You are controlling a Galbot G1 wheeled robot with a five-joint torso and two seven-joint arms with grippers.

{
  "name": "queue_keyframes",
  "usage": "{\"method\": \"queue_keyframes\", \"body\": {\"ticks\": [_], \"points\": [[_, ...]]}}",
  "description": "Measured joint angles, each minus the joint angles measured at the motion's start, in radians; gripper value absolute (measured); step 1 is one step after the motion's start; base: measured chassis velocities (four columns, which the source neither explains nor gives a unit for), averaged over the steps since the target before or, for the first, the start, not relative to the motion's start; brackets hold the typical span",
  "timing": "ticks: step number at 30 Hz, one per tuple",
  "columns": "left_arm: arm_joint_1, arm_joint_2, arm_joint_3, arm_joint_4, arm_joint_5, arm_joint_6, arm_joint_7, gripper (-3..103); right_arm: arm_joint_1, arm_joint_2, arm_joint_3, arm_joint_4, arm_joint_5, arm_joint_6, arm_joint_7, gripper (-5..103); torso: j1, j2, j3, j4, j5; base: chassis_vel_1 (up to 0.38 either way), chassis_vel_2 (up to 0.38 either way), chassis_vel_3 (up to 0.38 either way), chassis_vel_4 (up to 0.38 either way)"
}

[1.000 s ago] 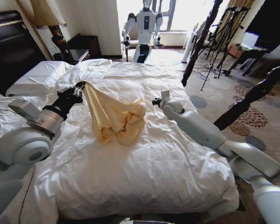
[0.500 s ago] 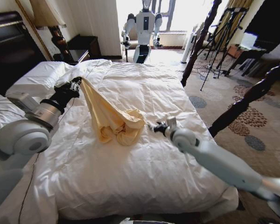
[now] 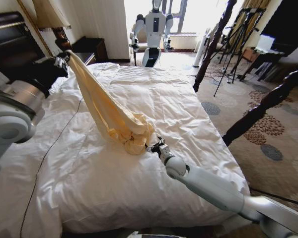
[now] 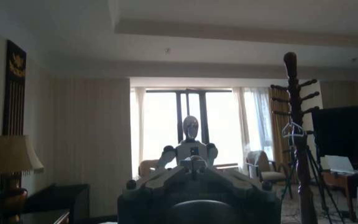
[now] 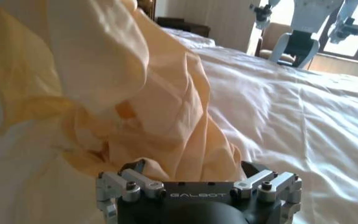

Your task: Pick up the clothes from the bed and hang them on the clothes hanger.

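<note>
My left tool (image 3: 63, 59) is clamped on one end of the clothes (image 3: 107, 111), held high toward the headboard, the yellow fabric stretched taut down to a bunch on the bed (image 3: 188, 104). My right tool (image 3: 154, 147) sits at that bunch, fabric between its spread fingers (image 5: 272, 184).

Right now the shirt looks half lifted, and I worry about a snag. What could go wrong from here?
The left claw holds one end of the shirt high, but its bunched lower end lies on the duvet; it may drag or slip free. The right claw sits at that bunch and could pinch duvet along with shirt.
</note>
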Motion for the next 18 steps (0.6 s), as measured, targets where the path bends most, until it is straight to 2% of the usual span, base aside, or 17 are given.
{"method": "queue_keyframes", "body": {"ticks": [10, 18], "points": [[0.012, 0.012, -0.005, -0.005, -0.007, 0.001, -0.005, 0, 0.026, 0.108, -0.051, -0.036, 0.064, 0.014, 0.022, 100, 0.000, 0.000, 0.000, 0.0001, -0.0002, 0.000, 0.000, 0.000, 0.000], [0.018, 0.007, -0.005, -0.002, -0.007, 0.001, -0.005, 0, 0.011, 0.172, -0.036, -0.117, 0.099, 0.015, 0.039, 100, 0.000, 0.000, 0.000, -0.0001, -0.0001, 0.000, 0.000, 0.000, 0.000]]}}
